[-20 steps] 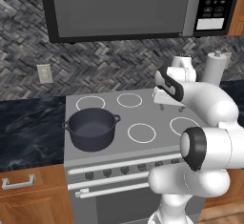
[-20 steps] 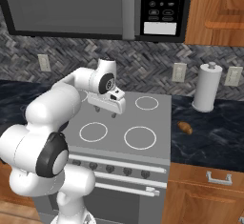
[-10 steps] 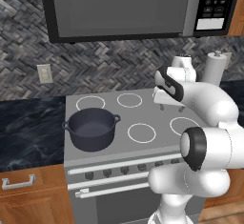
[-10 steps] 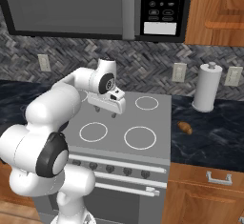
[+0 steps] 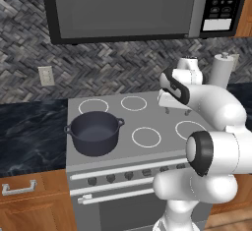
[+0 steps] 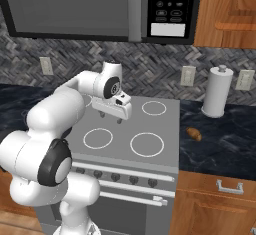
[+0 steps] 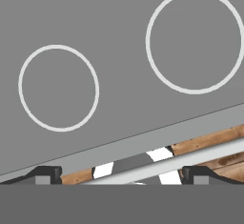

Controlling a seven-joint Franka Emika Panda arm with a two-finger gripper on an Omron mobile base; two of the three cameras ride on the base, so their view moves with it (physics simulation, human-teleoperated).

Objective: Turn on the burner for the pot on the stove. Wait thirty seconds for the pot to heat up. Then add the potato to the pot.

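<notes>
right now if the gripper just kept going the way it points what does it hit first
Most likely the bare stove top: the open gripper looks down on flat grey steel between two white burner rings, near the front edge. Nothing lies between, though depth is unclear.

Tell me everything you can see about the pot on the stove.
The pot is squat, round and dark grey, like matte metal, with two small loop handles at its rim. It has no lid and looks empty. It stands upright on the front left ring of the stove, and nothing else touches it.
</notes>
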